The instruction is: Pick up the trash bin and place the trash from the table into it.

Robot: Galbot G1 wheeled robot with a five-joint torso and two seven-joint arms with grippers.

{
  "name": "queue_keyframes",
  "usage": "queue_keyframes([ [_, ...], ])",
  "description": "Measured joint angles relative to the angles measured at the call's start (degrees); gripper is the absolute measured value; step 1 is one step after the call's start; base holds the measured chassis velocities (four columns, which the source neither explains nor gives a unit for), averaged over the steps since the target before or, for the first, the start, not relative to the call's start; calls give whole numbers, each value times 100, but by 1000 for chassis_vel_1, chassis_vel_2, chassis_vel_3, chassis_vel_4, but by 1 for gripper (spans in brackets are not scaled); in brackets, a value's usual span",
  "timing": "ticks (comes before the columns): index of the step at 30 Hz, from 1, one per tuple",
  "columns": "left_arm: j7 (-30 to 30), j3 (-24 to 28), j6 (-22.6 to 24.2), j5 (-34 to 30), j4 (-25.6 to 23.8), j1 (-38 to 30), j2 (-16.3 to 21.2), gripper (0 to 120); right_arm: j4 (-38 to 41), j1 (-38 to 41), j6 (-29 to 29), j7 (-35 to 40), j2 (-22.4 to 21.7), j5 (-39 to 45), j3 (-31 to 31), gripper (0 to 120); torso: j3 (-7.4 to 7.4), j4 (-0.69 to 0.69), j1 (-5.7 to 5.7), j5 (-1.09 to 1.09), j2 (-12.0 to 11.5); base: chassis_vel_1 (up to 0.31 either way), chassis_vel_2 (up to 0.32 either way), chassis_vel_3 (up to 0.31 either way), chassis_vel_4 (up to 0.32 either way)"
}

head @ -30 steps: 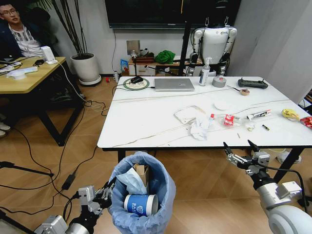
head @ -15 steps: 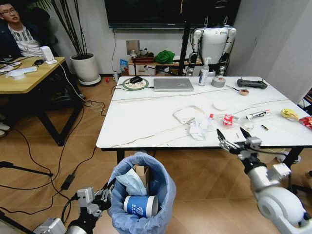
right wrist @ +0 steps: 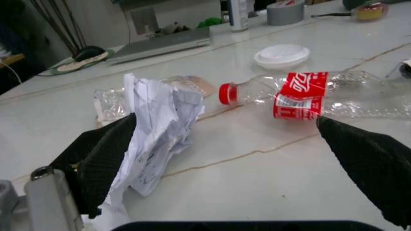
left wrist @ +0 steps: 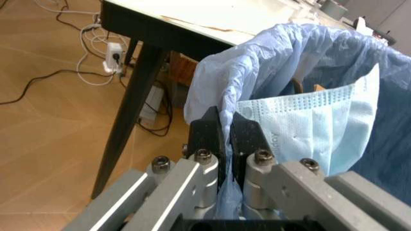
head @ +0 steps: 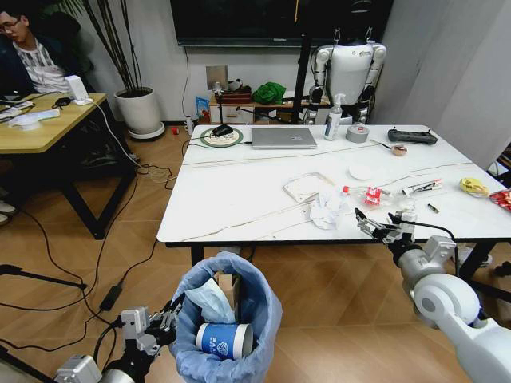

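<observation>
Right gripper [head: 380, 227], jaws spread, faces the bottle [right wrist: 308, 94] lying crosswise just ahead on the table [head: 239, 199]; left gripper [left wrist: 224, 137] pinches the trash bin [head: 227, 319].

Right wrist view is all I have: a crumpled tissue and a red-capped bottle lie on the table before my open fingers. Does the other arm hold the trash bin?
Observer: Yes. The left gripper is shut on the rim of the blue bag of the trash bin, low on the robot's left, in front of the table.
Operator: Is something in the bin already?
Observer: A blue paper cup with a white logo lies inside, with a light-blue face mask above it.
Operator: Where is my gripper against the table edge?
Observer: The right gripper is open at the near edge. The tissue is to its left and the bottle just beyond it.
</observation>
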Motion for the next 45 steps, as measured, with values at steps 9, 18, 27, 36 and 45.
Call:
queue_keyframes([
  [9,-12,-33,11,-70,59,-89,-7,0,-249,740,-84,28,-23,312,-623,100,0,0,0,0,0,0,0,0,0],
  [18,-99,-61,73,-265,64,-225,56,0,-651,1419,-164,133,140,609,-1391,100,-1,-1,0,-1,0,0,0,0,0],
  [27,-105,-29,76,-271,84,-245,34,0,-989,1669,-164,112,226,677,-1645,100,-1,-2,0,0,0,0,0,0,0],
  [36,-107,-23,76,-271,89,-250,20,0,-1275,1819,-114,52,325,727,-1809,80,-1,-1,0,1,1,0,0,0,0],
  [45,-110,-16,76,-271,90,-278,16,0,-1266,1755,-90,-6,298,762,-1750,50,-1,-1,0,1,1,0,0,0,0],
])
